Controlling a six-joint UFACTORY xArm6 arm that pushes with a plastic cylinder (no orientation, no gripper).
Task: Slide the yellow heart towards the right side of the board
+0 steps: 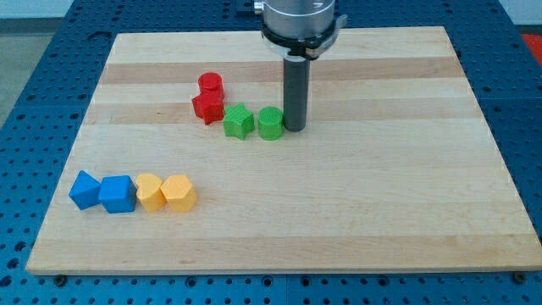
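Two yellow blocks lie side by side near the view's bottom left of the wooden board [381, 195]. The left one [149, 191] looks like the yellow heart, and the right one [179, 193] looks like a yellow hexagon; they touch. My tip [295, 129] rests on the board in the upper middle, just right of a green cylinder [270, 124]. The tip is far up and to the right of the yellow heart and does not touch it.
A green star [239, 121] sits left of the green cylinder. A red star [207, 107] and a red cylinder [210, 84] lie up-left of it. A blue cube [117, 194] and another blue block [85, 190] lie left of the yellow heart.
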